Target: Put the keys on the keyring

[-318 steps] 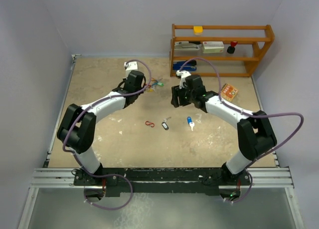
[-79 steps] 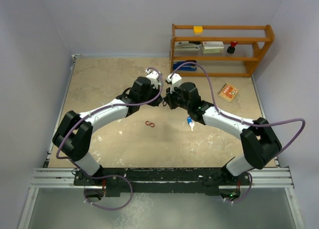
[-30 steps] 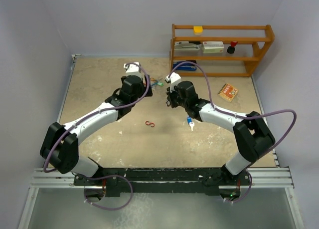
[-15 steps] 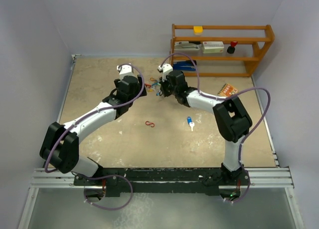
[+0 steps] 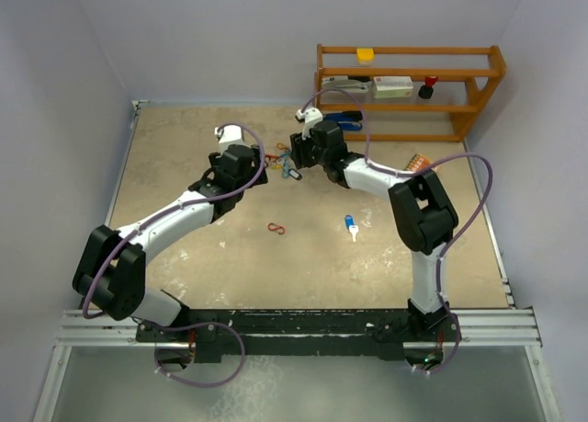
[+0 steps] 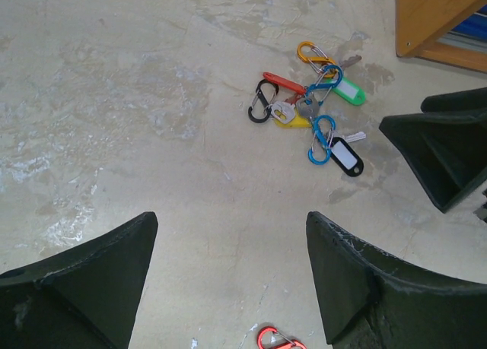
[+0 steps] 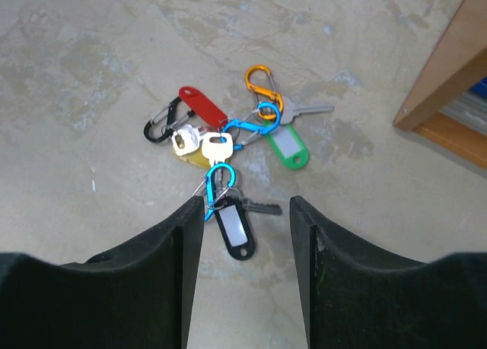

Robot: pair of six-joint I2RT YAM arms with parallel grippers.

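A bunch of keys [image 5: 283, 165] lies on the table's far middle, hooked to linked coloured clips, the keyring [image 7: 251, 125]. In it are a black-tag key [image 7: 234, 231], green tag [image 7: 288, 147], red tag [image 7: 202, 104] and yellowish key [image 7: 199, 147]. My right gripper [image 7: 245, 204] stands open just over the black-tag key [image 6: 346, 155], touching nothing. The left gripper [image 6: 232, 220] hangs open and empty, left of the bunch [image 6: 312, 113]. A blue-tag key [image 5: 351, 225] lies alone nearer the front.
A loose red clip [image 5: 276, 228] lies on the table near the middle, in front and to the right of my left gripper [image 6: 278, 340]. The wooden shelf [image 5: 409, 91] stands at the back right, its leg [image 7: 449, 68] close to the bunch. An orange box [image 5: 421, 165] lies behind the right arm.
The right arm swung back-left to the bunch, then its jaws opened and the black-tag key now lies on the table with the bunch. The left gripper drew back slightly left, now open.
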